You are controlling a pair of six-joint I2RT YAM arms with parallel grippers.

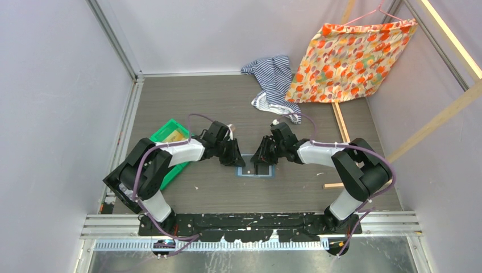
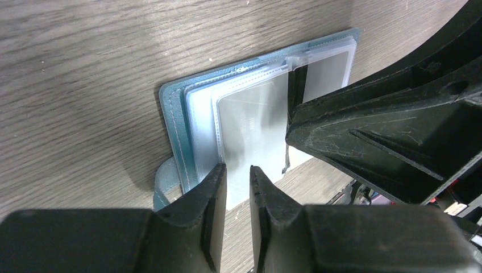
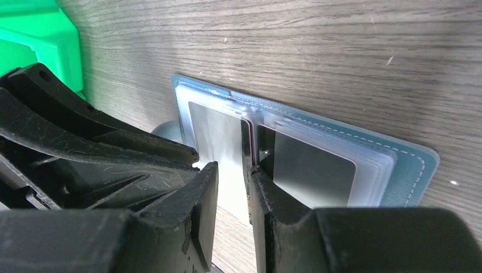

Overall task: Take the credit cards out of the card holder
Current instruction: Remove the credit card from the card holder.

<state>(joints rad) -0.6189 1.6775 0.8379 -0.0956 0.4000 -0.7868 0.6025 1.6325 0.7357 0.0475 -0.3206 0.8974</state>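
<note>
A: Top external, left to right, quick. What's on the table (image 1: 216, 102)?
B: Green bin (image 1: 165, 135) by the left edge, something tan inside. Then left gripper (image 1: 237, 161), card holder (image 1: 256, 173) and right gripper (image 1: 262, 161), all bunched mid-width, nearer the near edge than the far one. Striped cloth (image 1: 273, 77) is heaped at the far edge. Floral cloth (image 1: 352, 57) hangs at the far right corner.
A: Holder state?
B: Flat on the table, opened out, slate-blue cover down, clear sleeves (image 2: 204, 114) stacked on top. Both grippers come down onto it, left arm from the left, right arm from the right, tips near each other.
A: Credit cards (image 3: 312, 168)?
B: Inside the sleeves, greyish rectangles behind the plastic.
A: Left gripper?
B: Left wrist view: jaws a narrow gap apart, tips at the holder's edge nearest that camera, over one panel's sleeves. Pale sleeve shows through the gap. Whether it's pinching anything, can't tell.
A: Right one?
B: Right wrist view: also a narrow gap, tips down at the fold between the two panels. A thin dark edge stands against one jaw. Gripped or only touching, can't tell.
</note>
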